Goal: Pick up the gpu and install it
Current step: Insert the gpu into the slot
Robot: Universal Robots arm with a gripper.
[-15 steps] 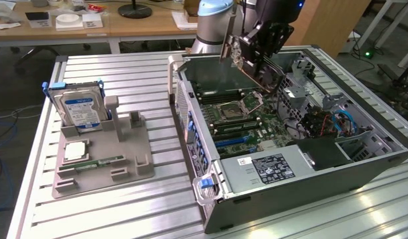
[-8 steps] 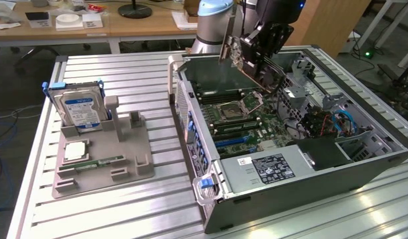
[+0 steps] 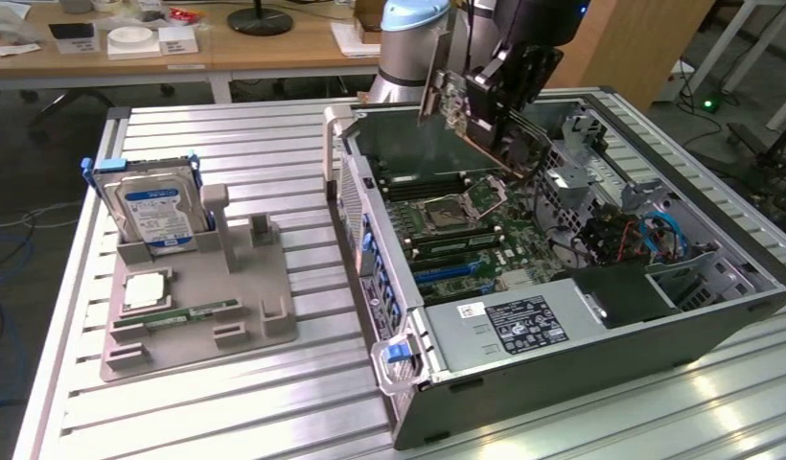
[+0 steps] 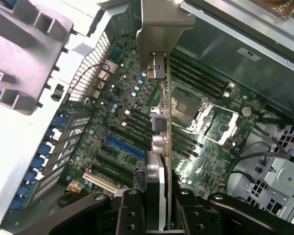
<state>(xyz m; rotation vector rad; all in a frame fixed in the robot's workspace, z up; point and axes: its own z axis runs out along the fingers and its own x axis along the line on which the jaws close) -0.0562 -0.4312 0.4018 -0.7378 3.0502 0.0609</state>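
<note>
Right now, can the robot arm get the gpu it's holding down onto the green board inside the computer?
Probably yes. The case lies open on its upper side, the jaws hold the gpu above the motherboard, and nothing seems to lie between card and board.

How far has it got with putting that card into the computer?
Done: the pick-up. The gpu is lifted clear of the table.
In hand: the pincer is clamped on the gpu, holding it edge-on in the air above the motherboard inside the open case.
Left: seating it. The card does not yet appear to sit in any slot, such as the blue slot.
</note>
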